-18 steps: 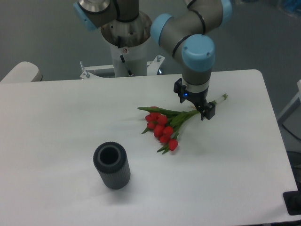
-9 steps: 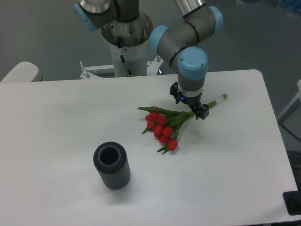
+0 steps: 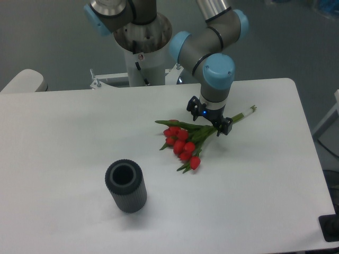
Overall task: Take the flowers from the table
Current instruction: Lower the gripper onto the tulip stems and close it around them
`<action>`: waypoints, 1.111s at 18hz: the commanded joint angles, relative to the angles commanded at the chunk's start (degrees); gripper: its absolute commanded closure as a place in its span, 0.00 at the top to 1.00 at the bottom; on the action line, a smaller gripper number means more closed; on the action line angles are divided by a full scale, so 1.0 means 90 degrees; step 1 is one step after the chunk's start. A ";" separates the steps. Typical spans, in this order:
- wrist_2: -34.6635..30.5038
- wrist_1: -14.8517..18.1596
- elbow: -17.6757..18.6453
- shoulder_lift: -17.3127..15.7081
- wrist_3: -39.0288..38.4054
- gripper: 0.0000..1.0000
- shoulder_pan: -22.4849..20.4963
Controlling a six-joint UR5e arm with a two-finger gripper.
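The flowers (image 3: 183, 143) lie flat on the white table (image 3: 69, 132), red tulip heads toward the middle and pale-green stems running up to the right. My gripper (image 3: 210, 123) hangs low over the stems just above the leaves. Its two dark fingers stand apart, one on each side of the stem bundle, so it is open. I cannot tell whether the fingertips touch the tabletop.
A dark grey ribbed cylinder (image 3: 125, 186) stands upright at the front left of the table. The arm's white base (image 3: 143, 58) rises behind the table's far edge. The table's right edge lies close to the stem tips.
The gripper has moved left along the stems and come lower, turning slightly so its fingers straddle the bundle. The flowers and the cylinder have not moved.
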State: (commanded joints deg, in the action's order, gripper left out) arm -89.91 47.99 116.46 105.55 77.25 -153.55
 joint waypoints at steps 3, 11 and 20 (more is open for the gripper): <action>-0.0029 0.0000 0.0019 0.0029 0.0486 1.00 0.0000; -0.0039 -0.0243 0.0166 0.0136 0.0821 1.00 -0.0019; 0.0000 -0.0439 0.0185 0.0283 0.0821 0.77 -0.0010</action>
State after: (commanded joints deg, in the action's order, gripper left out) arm -89.91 44.03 118.12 108.11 84.64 -153.63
